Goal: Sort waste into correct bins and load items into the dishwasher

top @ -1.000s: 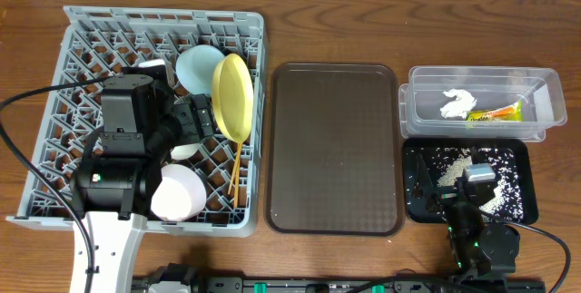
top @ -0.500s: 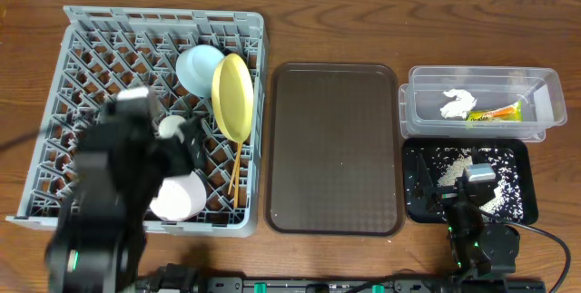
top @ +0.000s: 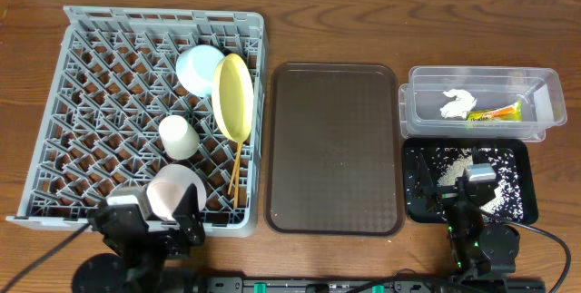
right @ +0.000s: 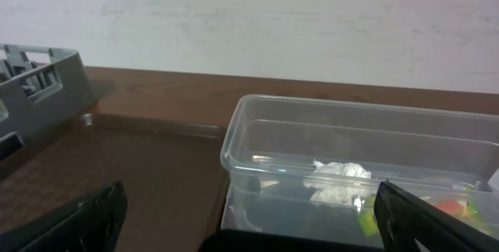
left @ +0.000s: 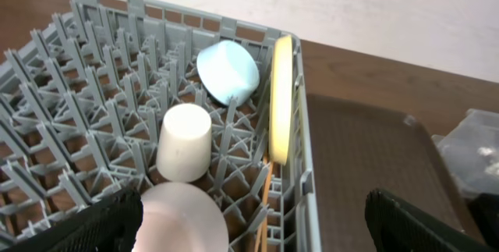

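Left gripper [top: 150,225] has pulled back off the dish rack [top: 91,66] to its near edge; fingers [left: 413,222] wide, empty; white cup [top: 179,136] stands mouth-down mid-rack; blue bowl [top: 198,66], yellow plate [top: 233,96] and chopsticks [top: 236,170] along rack's right side; right gripper [top: 465,187] well right of rack, fingers [right: 440,222] wide, empty.

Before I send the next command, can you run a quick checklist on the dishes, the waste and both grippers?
1. Yellow plate, blue bowl and white cup in dish rack: ok.
2. Chopsticks in dish rack, beside yellow plate: ok.
3. Napkin and wrapper in clear container: ok.
4. Rice scraps in black tray: ok.
5. Left gripper open, holding nothing: ok.
6. Right gripper open, holding nothing: ok.
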